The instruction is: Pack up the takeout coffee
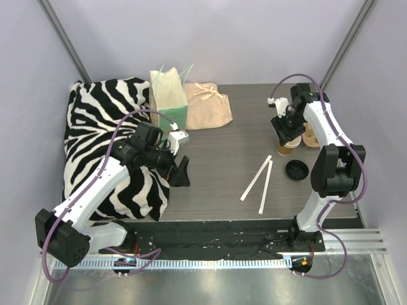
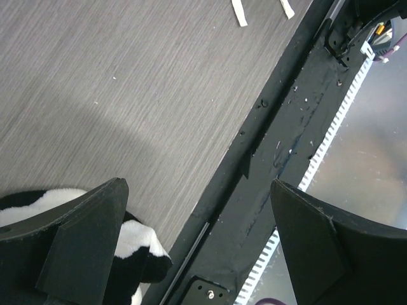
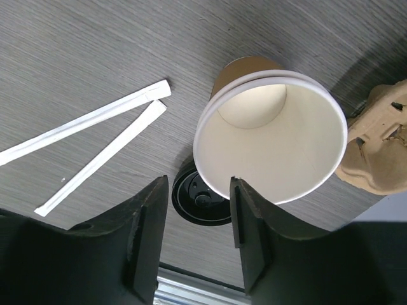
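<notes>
Three views. Top: uncovered brown paper cup (image 1: 289,150) stands near the right edge of the table (image 1: 222,152), loose black lid (image 1: 297,169) just beside it. Left wrist: left gripper (image 2: 197,190) jaws wide apart, empty. Right wrist: right gripper (image 3: 198,184) jaws part-open, one either side of the cup's rim.

You look down on a table (image 1: 222,159) with a dark grey wood-grain top, under soft and even light. Plain pale walls (image 1: 254,38) close it in behind and at both sides. A slanted metal post (image 1: 63,32) stands in each back corner. Along your near edge runs a black strip (image 1: 216,238), then a shiny metal surface (image 1: 222,286).
</notes>
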Available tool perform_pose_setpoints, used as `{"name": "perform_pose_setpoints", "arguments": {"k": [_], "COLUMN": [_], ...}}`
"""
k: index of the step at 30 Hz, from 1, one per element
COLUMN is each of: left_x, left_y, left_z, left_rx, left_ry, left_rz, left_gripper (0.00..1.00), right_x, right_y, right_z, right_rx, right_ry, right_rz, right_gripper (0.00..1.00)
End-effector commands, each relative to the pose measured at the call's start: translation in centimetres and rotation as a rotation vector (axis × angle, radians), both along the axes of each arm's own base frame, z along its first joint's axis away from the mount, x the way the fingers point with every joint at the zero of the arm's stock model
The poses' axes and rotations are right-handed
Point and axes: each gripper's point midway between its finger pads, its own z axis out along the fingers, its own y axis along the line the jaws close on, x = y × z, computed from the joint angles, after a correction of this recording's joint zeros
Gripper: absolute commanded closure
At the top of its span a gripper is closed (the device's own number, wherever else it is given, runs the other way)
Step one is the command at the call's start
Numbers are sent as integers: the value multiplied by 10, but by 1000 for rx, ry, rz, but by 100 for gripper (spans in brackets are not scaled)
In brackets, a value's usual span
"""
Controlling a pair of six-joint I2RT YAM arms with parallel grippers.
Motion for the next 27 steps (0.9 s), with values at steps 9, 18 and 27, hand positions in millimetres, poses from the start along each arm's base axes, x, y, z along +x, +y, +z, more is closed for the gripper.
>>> {"name": "perform_pose_setpoints", "arguments": {"k": [9,18,27], "left_x": [14,21,45], "left_y": [-16,-23,-117], "left_z": [10,12,37], "left_rx": [-56,-64,-194], "left_ry": [-65,-72,-71], "left_rz": [-12,-10,45], "left_gripper": [1,0,0], "right_x": [12,15,-2], "right_y": [-2,-1,27], "right_z": [-5,-2,44], "right_rx": [-23,-20,82], "right_ry": [2,-11,-98], "right_rz": [13,7,-17], "right_gripper": [61,99,99]}}
